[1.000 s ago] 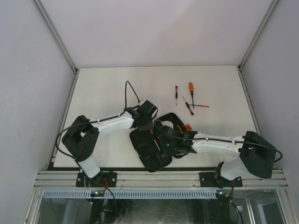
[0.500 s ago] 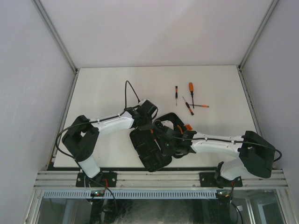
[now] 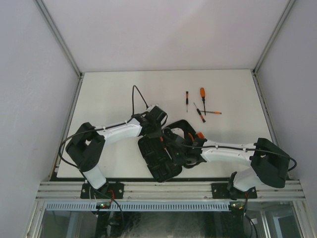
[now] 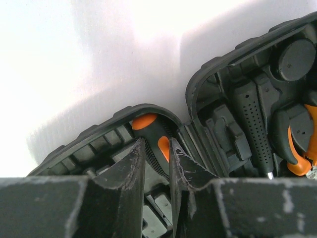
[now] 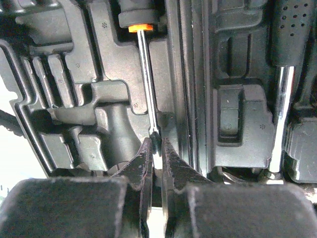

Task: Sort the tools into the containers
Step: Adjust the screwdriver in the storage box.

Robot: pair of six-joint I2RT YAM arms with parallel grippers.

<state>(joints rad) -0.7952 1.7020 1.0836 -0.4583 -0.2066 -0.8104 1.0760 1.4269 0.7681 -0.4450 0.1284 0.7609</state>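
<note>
Nearest the arm bases, the case (image 3: 161, 168) lies open on the desk (image 3: 109, 94) with both arms over it. 1 screwdriver (image 5: 146, 79) is going into a moulded slot. The right end effector (image 5: 154, 148) is pressed together, pinching its metal shaft. The left end effector (image 4: 152, 153) has its fingers nearly together astride the orange-and-black handle; can't tell if they press on it. Already seated in the other half are the pliers (image 4: 297, 153) and a black-grip tool (image 5: 281, 94), probably the hammer, though its head is hidden. Farther out, 4 loose screwdrivers (image 3: 202, 95) lie well apart from the case, none sorted yet. My estimate is under halfway.

The wrist views show the slots and the grip on shaft and handle, which the arms cover in the top view. Only the top view shows the loose screwdrivers and the whole desk.
</note>
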